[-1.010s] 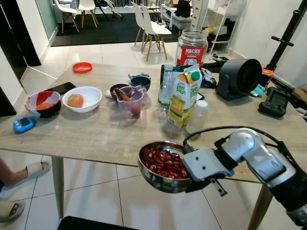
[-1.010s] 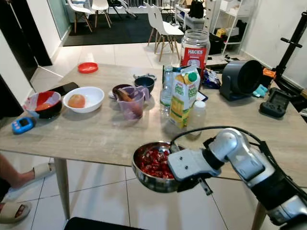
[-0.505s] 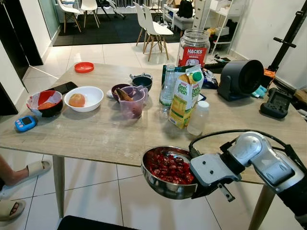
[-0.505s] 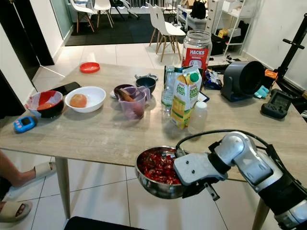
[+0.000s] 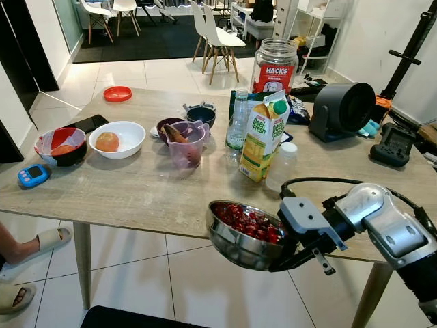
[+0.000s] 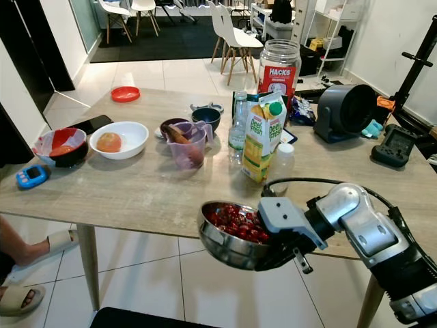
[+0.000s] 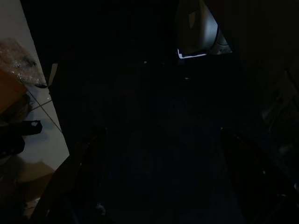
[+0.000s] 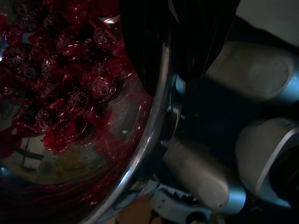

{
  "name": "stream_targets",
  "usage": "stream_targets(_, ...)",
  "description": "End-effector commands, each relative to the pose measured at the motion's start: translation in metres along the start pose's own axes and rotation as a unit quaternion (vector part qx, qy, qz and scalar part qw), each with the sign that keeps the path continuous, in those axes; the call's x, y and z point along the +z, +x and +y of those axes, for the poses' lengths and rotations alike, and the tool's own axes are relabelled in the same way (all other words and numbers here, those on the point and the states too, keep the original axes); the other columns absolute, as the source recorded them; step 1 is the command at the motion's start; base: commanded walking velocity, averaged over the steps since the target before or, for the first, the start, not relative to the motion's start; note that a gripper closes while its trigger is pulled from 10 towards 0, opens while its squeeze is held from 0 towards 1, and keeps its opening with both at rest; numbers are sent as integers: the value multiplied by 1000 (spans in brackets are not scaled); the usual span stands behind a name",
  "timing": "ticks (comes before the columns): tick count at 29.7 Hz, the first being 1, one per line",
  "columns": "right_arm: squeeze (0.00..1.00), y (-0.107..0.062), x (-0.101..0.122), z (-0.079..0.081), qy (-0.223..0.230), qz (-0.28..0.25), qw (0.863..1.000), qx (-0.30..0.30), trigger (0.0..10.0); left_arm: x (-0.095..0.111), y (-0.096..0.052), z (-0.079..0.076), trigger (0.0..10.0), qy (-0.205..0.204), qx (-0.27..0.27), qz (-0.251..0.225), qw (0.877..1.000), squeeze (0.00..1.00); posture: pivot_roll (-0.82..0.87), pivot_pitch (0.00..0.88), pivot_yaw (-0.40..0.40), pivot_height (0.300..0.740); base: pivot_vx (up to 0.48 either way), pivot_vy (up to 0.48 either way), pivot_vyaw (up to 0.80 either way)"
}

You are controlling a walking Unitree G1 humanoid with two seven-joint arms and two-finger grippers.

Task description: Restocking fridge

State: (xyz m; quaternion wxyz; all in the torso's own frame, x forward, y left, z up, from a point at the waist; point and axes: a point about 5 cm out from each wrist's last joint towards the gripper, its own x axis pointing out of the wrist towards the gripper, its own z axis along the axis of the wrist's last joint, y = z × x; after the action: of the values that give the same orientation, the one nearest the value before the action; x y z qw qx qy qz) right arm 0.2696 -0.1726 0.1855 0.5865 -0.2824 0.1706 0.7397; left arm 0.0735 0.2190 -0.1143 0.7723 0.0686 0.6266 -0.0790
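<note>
Steel bowl (image 5: pixel 244 242) of red wrapped candies (image 5: pixel 248 222) hung tilted off the table (image 5: pixel 136 195) edge; your right gripper (image 5: pixel 285 247) was clamped on its rim.

A pale wood bench (image 5: pixel 143 191) stands on a tiled floor (image 5: pixel 136 273). On it lie a blue timer (image 5: pixel 32 175), a red-lined bowl (image 5: pixel 60 145), a white bowl (image 5: pixel 116 139), a phone (image 5: pixel 87 124), a red lid (image 5: pixel 117 93), a purple jug (image 5: pixel 187 145), a juice carton (image 5: pixel 263 137), a water bottle (image 5: pixel 237 123), a sweets jar (image 5: pixel 273 66) and a dark fan (image 5: pixel 341 111).
</note>
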Motion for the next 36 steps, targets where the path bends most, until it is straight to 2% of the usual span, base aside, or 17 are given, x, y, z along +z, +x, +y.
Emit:
stream_targets(1,0,-7,9,-3,-15,-18,1000,-10,0,-5,2,-10,10000,7,-11,9,1000,0,26,0,-26,740,0,0,0)
stream_targets(10,0,-13,14,-14,-31,-36,997,-56,0,-10,3,-17,10000,7,-13,12,1000,0,29,0,-25,740,0,0,0)
stream_targets(12,0,-14,14,-18,-36,-33,996,-77,0,-9,3,-17,10000,6,-13,12,1000,0,30,0,-24,740,0,0,0)
stream_targets(14,0,-19,11,-28,-43,-12,991,-129,0,-8,3,-16,10000,6,-12,11,1000,0,30,0,-24,740,0,0,0)
stream_targets(16,0,-22,8,-31,-42,-2,988,-147,0,-7,3,-16,10000,6,-12,10,1000,0,30,0,-24,740,0,0,0)
stream_targets(23,0,-25,7,-30,-40,2,987,-158,0,-7,3,-16,10000,5,-11,10,1000,0,32,0,-21,740,0,0,0)
stream_targets(27,0,-27,8,-33,-54,3,982,-181,0,-6,3,-16,10000,6,-11,10,1000,0,33,0,-20,740,0,0,0)
stream_targets(32,0,-36,7,-40,-71,32,970,-228,0,-6,3,-16,10000,5,-11,9,1000,0,33,0,-20,740,0,0,0)
stream_targets(36,0,-41,3,-40,-68,52,968,-236,0,-6,3,-16,10000,5,-11,9,1000,0,34,0,-20,740,0,0,0)
